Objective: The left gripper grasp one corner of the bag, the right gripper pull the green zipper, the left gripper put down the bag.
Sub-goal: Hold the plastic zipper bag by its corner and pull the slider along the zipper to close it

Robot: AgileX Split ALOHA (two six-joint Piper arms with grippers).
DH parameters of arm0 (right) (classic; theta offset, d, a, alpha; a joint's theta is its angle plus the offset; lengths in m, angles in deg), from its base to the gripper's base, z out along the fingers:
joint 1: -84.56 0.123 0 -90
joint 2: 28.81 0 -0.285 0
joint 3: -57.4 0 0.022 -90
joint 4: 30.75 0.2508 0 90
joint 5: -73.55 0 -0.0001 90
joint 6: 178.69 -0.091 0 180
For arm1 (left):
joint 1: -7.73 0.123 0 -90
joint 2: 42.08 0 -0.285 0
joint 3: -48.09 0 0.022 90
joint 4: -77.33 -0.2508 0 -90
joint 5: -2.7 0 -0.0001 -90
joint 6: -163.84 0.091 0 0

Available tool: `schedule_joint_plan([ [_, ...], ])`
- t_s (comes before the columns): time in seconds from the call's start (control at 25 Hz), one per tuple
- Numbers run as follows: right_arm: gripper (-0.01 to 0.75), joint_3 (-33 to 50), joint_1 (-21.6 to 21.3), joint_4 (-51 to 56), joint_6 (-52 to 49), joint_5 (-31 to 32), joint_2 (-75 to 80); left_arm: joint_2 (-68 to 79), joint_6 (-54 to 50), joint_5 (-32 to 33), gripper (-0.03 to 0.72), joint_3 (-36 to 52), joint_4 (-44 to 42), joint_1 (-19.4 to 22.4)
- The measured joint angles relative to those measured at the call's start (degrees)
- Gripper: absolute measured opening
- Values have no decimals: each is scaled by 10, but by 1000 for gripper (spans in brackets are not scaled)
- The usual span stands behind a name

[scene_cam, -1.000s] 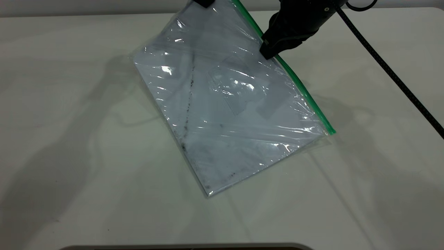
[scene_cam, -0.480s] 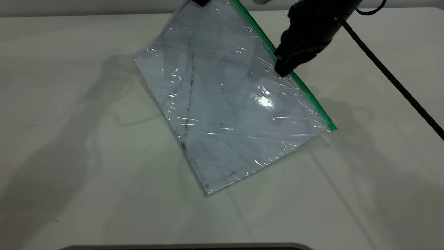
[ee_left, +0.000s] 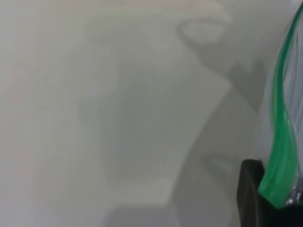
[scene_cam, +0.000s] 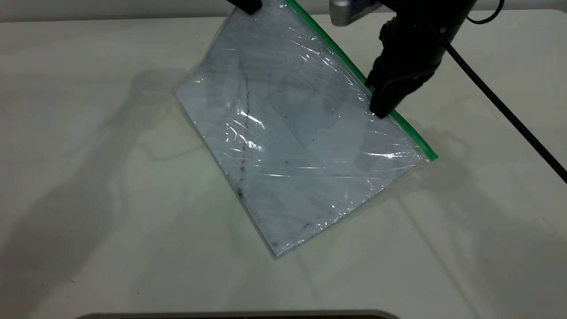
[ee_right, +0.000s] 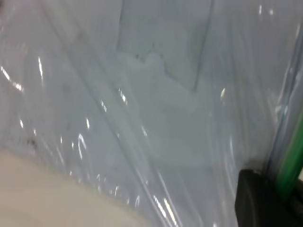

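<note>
The bag [scene_cam: 292,146] hangs tilted, its low clear corner resting on the white table [scene_cam: 88,177]. My left gripper [scene_cam: 246,4], at the exterior view's top edge, is shut on the bag's upper corner where the green strip ends; the left wrist view shows that strip end [ee_left: 277,175] clamped against a black finger [ee_left: 250,194]. My right gripper [scene_cam: 382,110] is shut on the green zipper [scene_cam: 414,135], about two thirds of the way down the strip. The right wrist view shows its finger [ee_right: 258,201] beside the green strip [ee_right: 291,170]. The slider tab is hidden between the fingers.
The right arm's black braided cable [scene_cam: 509,115] runs across the table's right side. A silver-grey box [scene_cam: 350,11] sits on the right wrist. A dark rounded edge [scene_cam: 239,315] lies at the table's front.
My right gripper has slid down the green strip toward its lower right end. The bag has shifted slightly right and flattened. The left gripper still holds the top corner.
</note>
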Motion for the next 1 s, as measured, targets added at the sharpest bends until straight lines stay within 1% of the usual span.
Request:
schedule_joint_plan([
  [0.2, 38, 0, 0, -25, -15, 43, 0, -1, -4, 0, 53, 0, -10, 0],
  [0.48, 42, 0, 0, -42, -30, 65, 0, -2, -30, 0, 53, 0, -49, 0],
  [0.72, 43, 0, 0, -45, -32, 98, 0, -2, -34, 0, 53, 0, -71, 0],
  [1.0, 47, -1, 0, -50, -34, 166, 0, -2, -34, 0, 53, 0, -77, 1],
])
